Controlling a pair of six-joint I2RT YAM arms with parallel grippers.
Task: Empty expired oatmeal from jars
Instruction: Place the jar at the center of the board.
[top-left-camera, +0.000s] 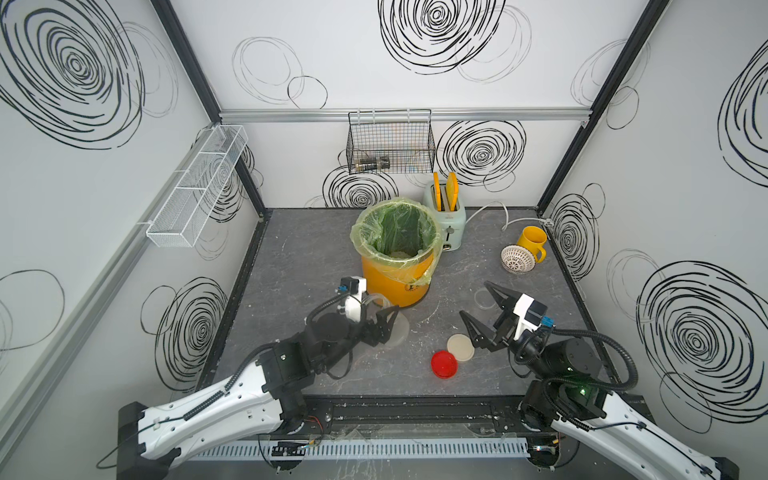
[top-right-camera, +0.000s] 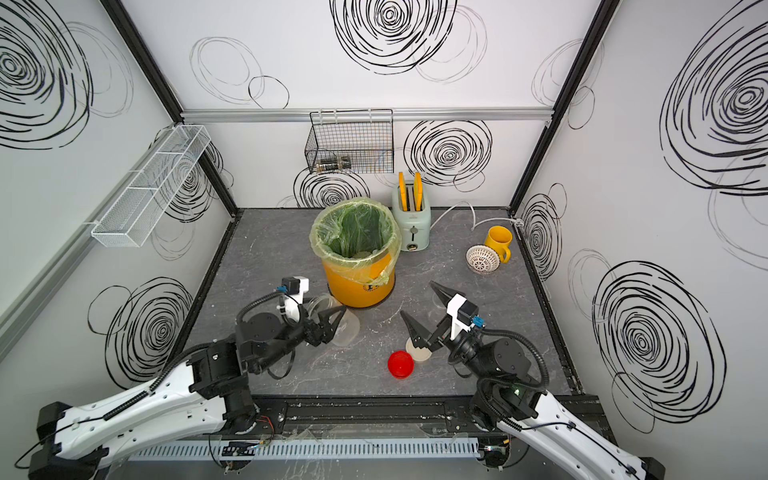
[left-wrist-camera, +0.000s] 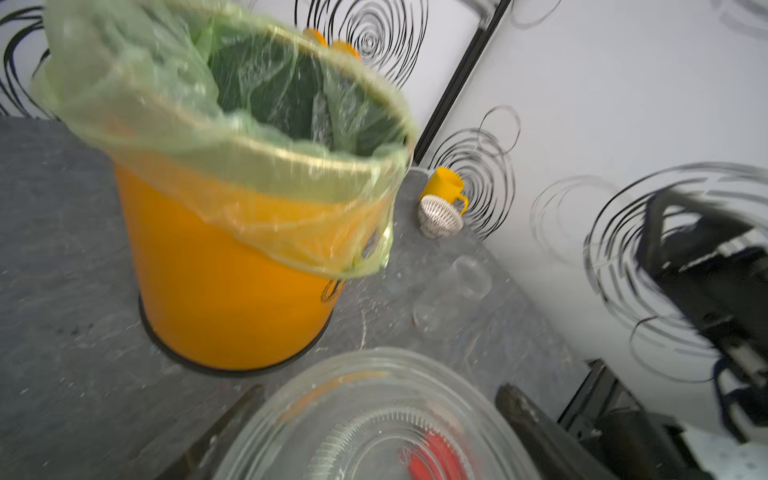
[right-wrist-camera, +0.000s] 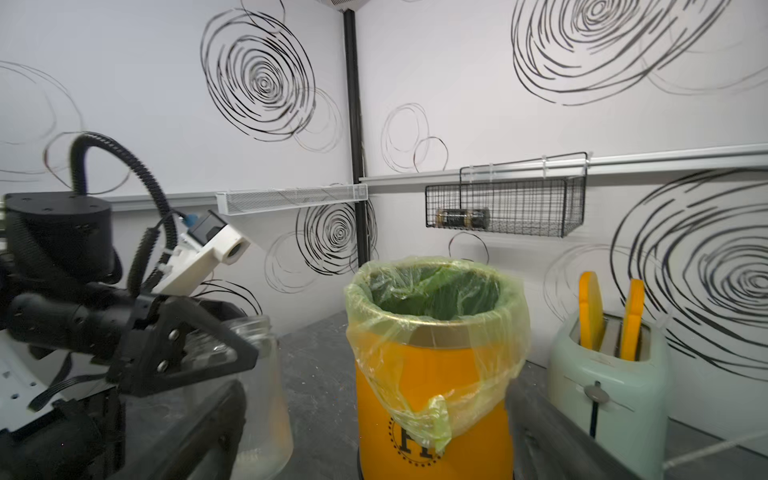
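Observation:
My left gripper (top-left-camera: 384, 323) is shut on a wide clear jar (left-wrist-camera: 374, 415), fingers (left-wrist-camera: 523, 411) on either side of it. This jar (right-wrist-camera: 262, 407) looks empty and is held mouth up off the table, just in front of the orange bucket (top-left-camera: 395, 282). A smaller clear jar (top-left-camera: 484, 298), also empty-looking, stands by the far finger of my right gripper (top-left-camera: 473, 298), which is wide open and holds nothing. Pale oatmeal (top-left-camera: 399, 252) lies at the bottom of the bucket's green liner. The red lid (top-left-camera: 444, 363) and the cream lid (top-left-camera: 460, 348) lie on the table near the front.
A mint toaster (top-left-camera: 446, 224) stands behind the bucket. A yellow mug (top-left-camera: 532, 241) and a white perforated bowl (top-left-camera: 516, 259) sit at the back right. A black wire basket (top-left-camera: 390, 143) and a white mesh shelf (top-left-camera: 195, 187) hang on the walls.

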